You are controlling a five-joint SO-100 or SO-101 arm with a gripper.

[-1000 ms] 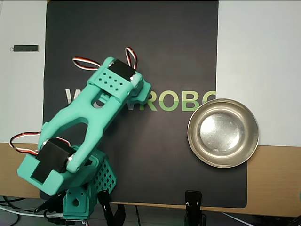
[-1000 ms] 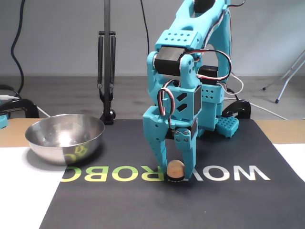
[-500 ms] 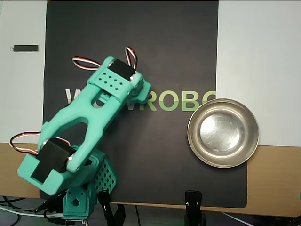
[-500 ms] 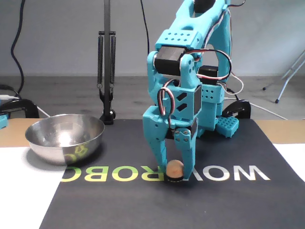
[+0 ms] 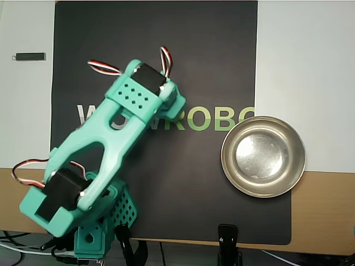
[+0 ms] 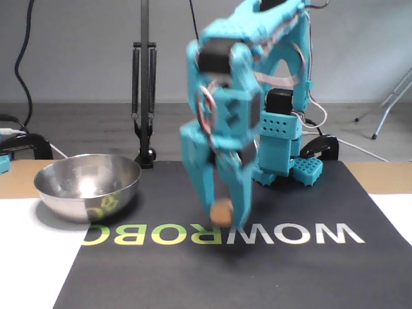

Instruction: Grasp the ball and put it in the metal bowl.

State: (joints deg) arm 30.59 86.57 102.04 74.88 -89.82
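In the fixed view the teal arm [image 6: 251,77] is blurred, and its pincer [image 6: 221,209] hangs above the dark mat [image 6: 270,270] with the ball [image 6: 222,210] clamped between its two fingers. The ball is a small tan sphere, clear of the mat, with a faint shadow on the surface below it. It sits over the yellow-green and white letters [image 6: 225,235] printed across the mat, roughly at the middle of the word.

The metal bowl [image 6: 87,187] stands to the left in this view, well apart from the pincer, half on the mat's edge and half on the white sheet [image 6: 32,257] and wooden worktop [image 6: 19,177] beside it. Its shiny wall mirrors some of the printed letters, and nothing shows inside it. Behind the bowl a black clamp stand [image 6: 145,96] rises from the far edge of the worktop.

In the overhead view the arm [image 5: 111,144] stretches diagonally from its base [image 5: 94,233] at the near left toward the mat's centre, and its body covers the pincer and the ball, so neither can be seen there. The bowl [image 5: 263,156] lies to the right in this view, its rim overlapping the right edge of the mat [image 5: 211,55], with a bare, reflective bottom. A small dark bar [image 5: 30,56] lies on the white sheet at the far left, away from everything else.
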